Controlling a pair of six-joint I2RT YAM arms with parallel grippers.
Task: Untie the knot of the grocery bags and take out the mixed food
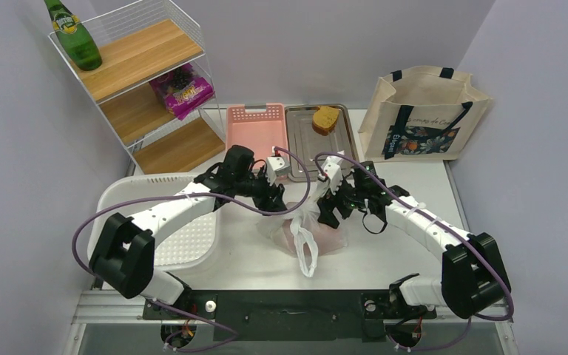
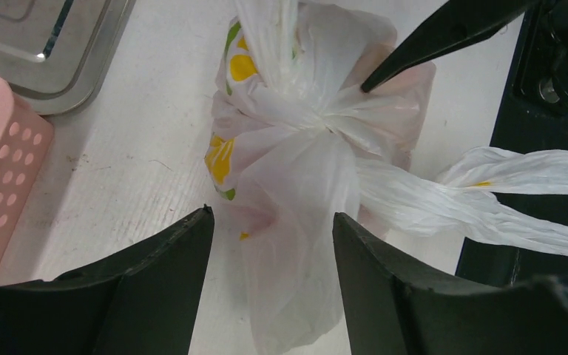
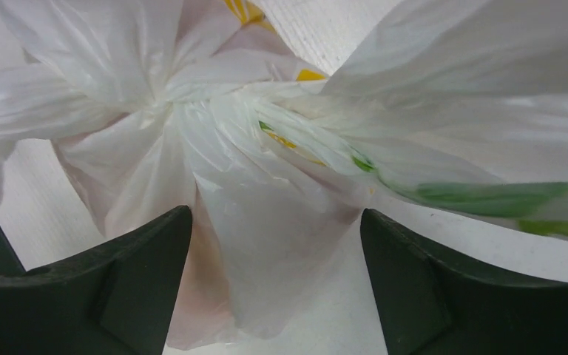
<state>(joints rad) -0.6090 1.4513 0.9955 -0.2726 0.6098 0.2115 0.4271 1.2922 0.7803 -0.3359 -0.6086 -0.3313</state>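
Note:
The thin whitish plastic grocery bag (image 1: pixel 324 238) lies tied shut at the table's middle, its knot (image 2: pixel 324 122) bunched tight and one twisted handle (image 2: pixel 503 194) trailing toward the near edge, the other toward the back. The mixed food is hidden inside; only a pinkish tint and patches of yellow and green show through the film. My left gripper (image 1: pixel 279 201) (image 2: pixel 270 222) is open, astride a loose fold of the bag just short of the knot. My right gripper (image 1: pixel 330 214) (image 3: pixel 275 214) is open too, from the other side, with a flap of film between its fingers and the knot (image 3: pixel 192 96) ahead. The cream canvas tote (image 1: pixel 421 111) stands upright at the back right.
A white perforated tub (image 1: pixel 170 229) sits at the left under the left arm. A pink basket (image 1: pixel 255 129) and a metal tray (image 1: pixel 340 137) holding a brown item (image 1: pixel 326 119) lie behind the bag. A wire shelf (image 1: pixel 140 89) at the back left carries a green bottle (image 1: pixel 74 37) and a purple packet (image 1: pixel 183 92).

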